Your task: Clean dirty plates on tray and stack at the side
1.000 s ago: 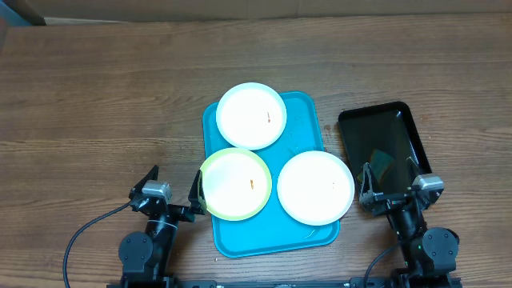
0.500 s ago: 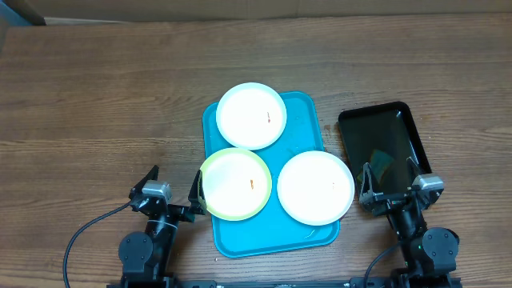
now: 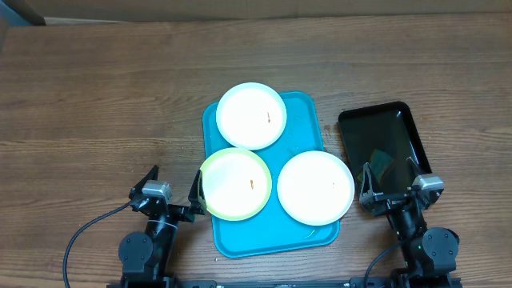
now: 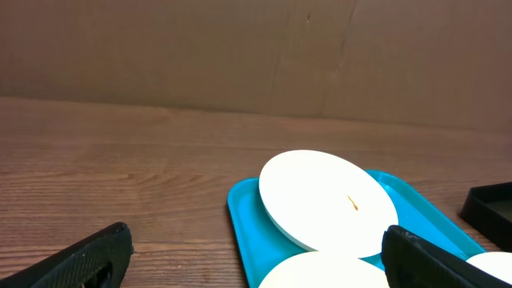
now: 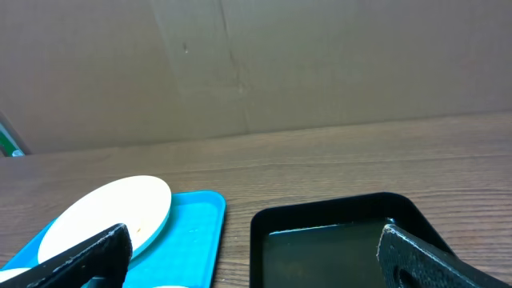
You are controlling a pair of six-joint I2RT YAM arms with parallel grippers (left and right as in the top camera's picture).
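Left gripper [image 3: 174, 182] and right gripper [image 3: 390, 172] both released, holding nothing.

Overhead: three plates [image 3: 251, 115] lie close together on the blue tray [image 3: 308, 108], rims overhanging its edges; the left gripper sits beside the green-rimmed one, the right at the black tray's [image 3: 380, 132] near end. Left wrist: fingers [image 4: 80, 260] wide apart, a speckled white plate [image 4: 320, 196] ahead on the blue tray. Right wrist: fingers [image 5: 72, 256] wide apart, black tray beside blue tray.

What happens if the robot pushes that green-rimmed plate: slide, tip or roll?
The green-rimmed plate looks thin and shallow, so probably light. It overhangs the left rim of the blue tray, so a push could tilt it. Resting face up on smooth plastic, it would likely slide, not roll.
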